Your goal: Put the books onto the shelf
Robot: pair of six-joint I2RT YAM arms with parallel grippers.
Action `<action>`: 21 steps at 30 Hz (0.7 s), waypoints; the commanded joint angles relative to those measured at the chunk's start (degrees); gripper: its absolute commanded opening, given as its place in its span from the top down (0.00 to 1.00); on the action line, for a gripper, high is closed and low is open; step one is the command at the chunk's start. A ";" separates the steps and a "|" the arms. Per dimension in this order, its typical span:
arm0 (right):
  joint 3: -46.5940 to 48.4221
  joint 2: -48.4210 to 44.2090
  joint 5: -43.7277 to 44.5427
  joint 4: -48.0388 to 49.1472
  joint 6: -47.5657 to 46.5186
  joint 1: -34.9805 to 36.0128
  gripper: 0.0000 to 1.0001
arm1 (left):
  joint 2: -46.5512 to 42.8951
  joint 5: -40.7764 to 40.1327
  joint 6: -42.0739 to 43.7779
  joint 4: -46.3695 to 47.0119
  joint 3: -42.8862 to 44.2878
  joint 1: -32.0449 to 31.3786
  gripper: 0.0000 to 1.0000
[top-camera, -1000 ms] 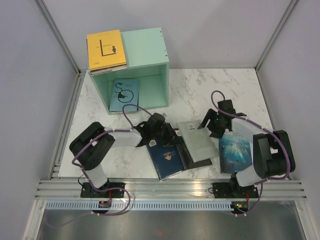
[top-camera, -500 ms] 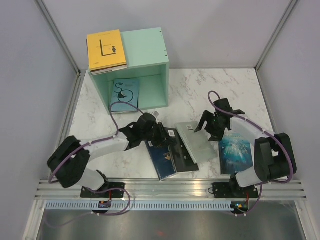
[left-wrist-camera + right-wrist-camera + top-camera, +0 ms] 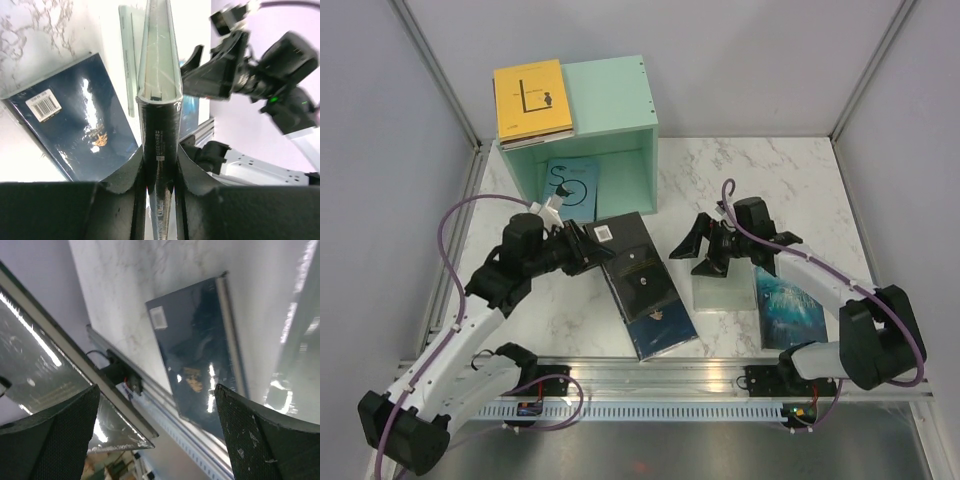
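My left gripper (image 3: pixel 586 250) is shut on a black book (image 3: pixel 632 260), held off the table. In the left wrist view that book (image 3: pixel 160 135) stands edge-on between the fingers (image 3: pixel 187 172). Partly under it a dark book with gold art (image 3: pixel 660 322) lies flat. My right gripper (image 3: pixel 706 252) is open, nothing between its fingers (image 3: pixel 265 440), well above the table, by the left edge of a pale mint-green book (image 3: pixel 720 292). A dark blue starry book (image 3: pixel 785 305) lies to the right. The mint-green shelf (image 3: pixel 615 95) carries a yellow-orange book (image 3: pixel 532 100) on top and a teal-blue book (image 3: pixel 570 188) inside.
Grey walls close in the marble table (image 3: pixel 760 180) on three sides. A metal rail (image 3: pixel 660 378) runs along the near edge, also in the right wrist view (image 3: pixel 125 385). The shelf's open side faces the arms.
The left arm has swung back to the left and lifted the black book with it. The right gripper has moved left to the edge of the pale mint-green book and opened wider.
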 commanded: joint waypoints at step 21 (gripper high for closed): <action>-12.64 -0.04 -15.47 41.39 23.46 12.88 0.02 | -6.54 11.46 2.28 -1.87 7.28 10.46 0.98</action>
